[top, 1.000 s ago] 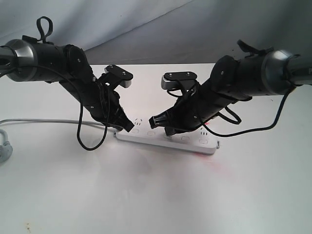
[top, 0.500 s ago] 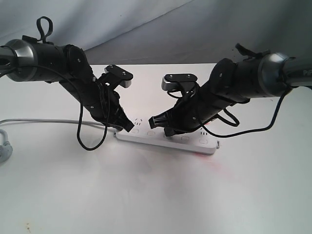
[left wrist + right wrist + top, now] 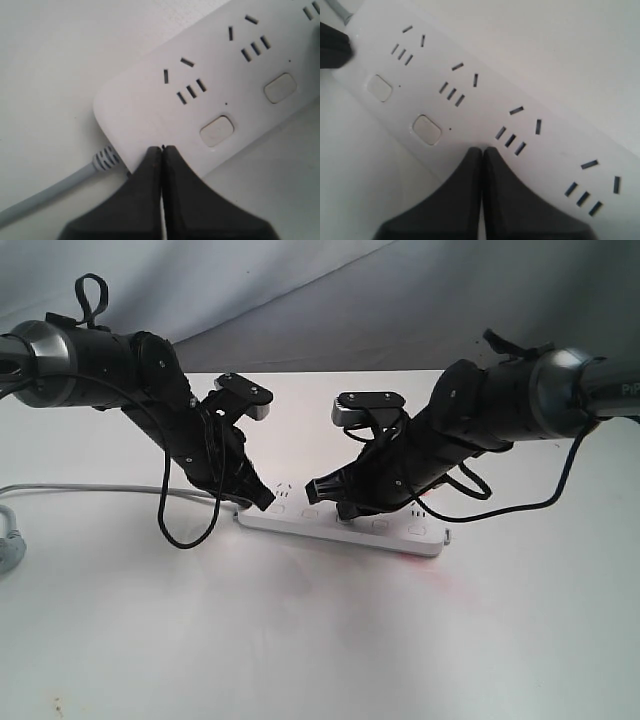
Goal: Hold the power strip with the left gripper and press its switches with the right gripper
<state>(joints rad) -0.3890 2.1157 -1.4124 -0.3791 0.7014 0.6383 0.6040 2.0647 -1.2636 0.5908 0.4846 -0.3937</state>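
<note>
Power strip (image 3: 400, 535): white, flat on table (image 3: 300, 640), centre, lying left to right. Grey cord (image 3: 90, 489) leaves its left end.
Left gripper (image 3: 161, 148): fingers closed together, tips resting on the strip's cord end.
Right gripper (image 3: 482, 149): fingers closed together, tips down on the strip mid-length, in line with the switches (image 3: 426, 129).

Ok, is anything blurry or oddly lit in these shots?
Exterior view: sharp, red glow on the table by the cordless end of the power strip. Left wrist view: sockets crisp, the left gripper soft-edged. Right wrist view: likewise, the right gripper blurred.
</note>
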